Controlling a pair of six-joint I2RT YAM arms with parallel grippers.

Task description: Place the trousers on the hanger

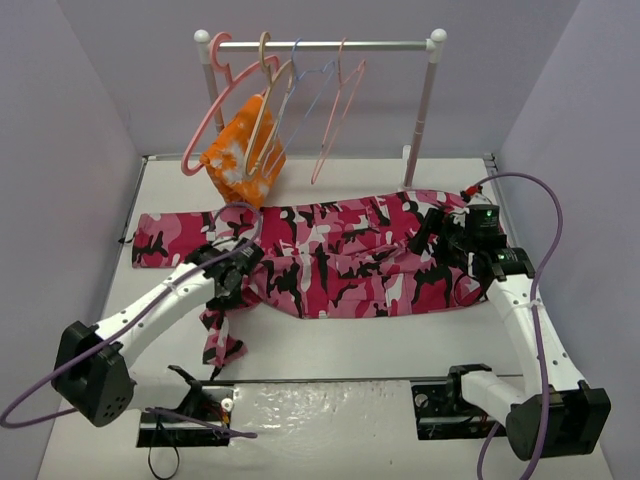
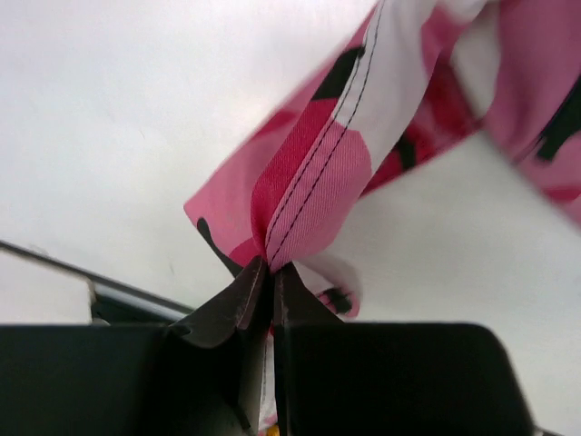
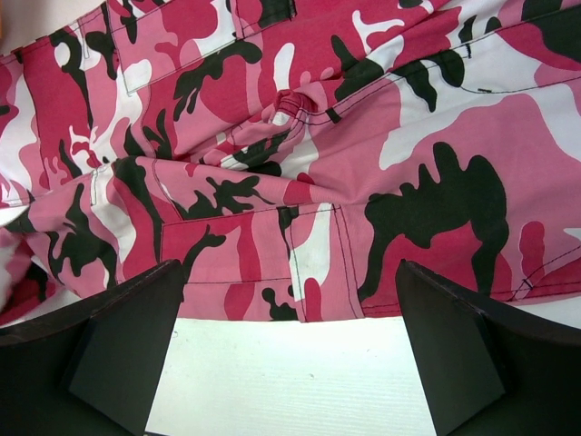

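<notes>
The camouflage trousers (image 1: pixel 340 250) lie spread across the table, waist to the right and legs to the left. One leg end droops toward the near edge. My left gripper (image 1: pixel 235 275) is shut on a stitched fold of that leg; in the left wrist view the fingertips (image 2: pixel 270 268) pinch the pink fabric (image 2: pixel 318 173). My right gripper (image 1: pixel 428 235) stands open above the trousers. In the right wrist view its gripper (image 3: pixel 289 300) straddles the near edge of the trousers (image 3: pixel 300 136) over bare table. The tan hanger (image 1: pixel 268 105) hangs on the rail at the back.
A white rail (image 1: pixel 320 45) on two posts stands at the back. It carries a thick pink hanger (image 1: pixel 215 110), thin blue (image 1: pixel 300 100) and pink (image 1: pixel 335 125) wire hangers, and an orange-and-white cloth (image 1: pixel 243 150). Grey walls close in on both sides.
</notes>
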